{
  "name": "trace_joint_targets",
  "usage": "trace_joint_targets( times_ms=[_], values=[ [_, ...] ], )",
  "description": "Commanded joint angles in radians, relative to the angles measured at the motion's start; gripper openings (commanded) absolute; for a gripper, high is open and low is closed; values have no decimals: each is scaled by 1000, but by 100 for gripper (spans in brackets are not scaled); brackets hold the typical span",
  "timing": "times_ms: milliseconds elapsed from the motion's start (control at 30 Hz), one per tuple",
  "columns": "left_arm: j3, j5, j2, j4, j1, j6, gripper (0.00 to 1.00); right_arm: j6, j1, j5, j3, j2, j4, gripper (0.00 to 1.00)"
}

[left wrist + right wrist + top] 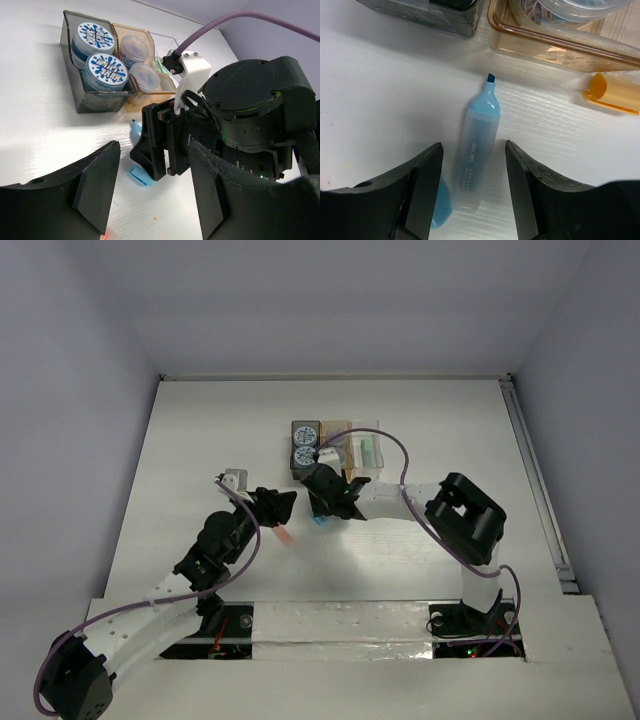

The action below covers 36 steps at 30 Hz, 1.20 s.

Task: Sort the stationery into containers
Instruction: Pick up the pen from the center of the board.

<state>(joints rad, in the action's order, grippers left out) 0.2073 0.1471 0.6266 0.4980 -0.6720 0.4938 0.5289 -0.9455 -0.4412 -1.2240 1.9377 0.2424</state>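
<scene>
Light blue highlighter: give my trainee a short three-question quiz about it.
1. True or false: the light blue highlighter lies capped.
2. In the right wrist view, what lies to its right? A an orange piece; B a green stick; C a patterned disc.
3. Is the right hand gripping it?
Key: 1 false, its tip is bare. 2 A. 3 No, the fingers stand apart on either side of it.

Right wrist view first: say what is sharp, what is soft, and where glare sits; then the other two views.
Right wrist: highlighter sharp, its print legible; glare on the tan box wall; right tool's fingers dark and soft. Left wrist: disc labels crisp, left tool's fingers in shadow. Top: even light, small items hard to resolve.
</scene>
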Motion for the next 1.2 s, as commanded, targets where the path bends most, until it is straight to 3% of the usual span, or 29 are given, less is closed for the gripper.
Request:
trace_joint_targets(
  times_ms=[0,367,467,600,867,1000,1167],
  values=[
    [-6,-12,1,68,2,6,53,-21,-10,-5,-34,33,84,59],
    [-5,-24,16,73,2,5,53,-40,20,-7,-85,87,69,50],
    [-2,-23,13,67,2,8,52,-46,30,-19,-98,96,81,30],
    [0,-24,-4,37,2,18,50,-46,30,-50,-83,58,61,13],
    [9,-76,42,-12,2,52,50,-53,30,-50,-11,-144,-124,9],
    [-22,-194,111,103,2,103,50,-17,30,25,55,-244,-232,8],
    [-29,-228,202,221,2,138,49,54,30,110,110,-295,-365,7]
  ],
)
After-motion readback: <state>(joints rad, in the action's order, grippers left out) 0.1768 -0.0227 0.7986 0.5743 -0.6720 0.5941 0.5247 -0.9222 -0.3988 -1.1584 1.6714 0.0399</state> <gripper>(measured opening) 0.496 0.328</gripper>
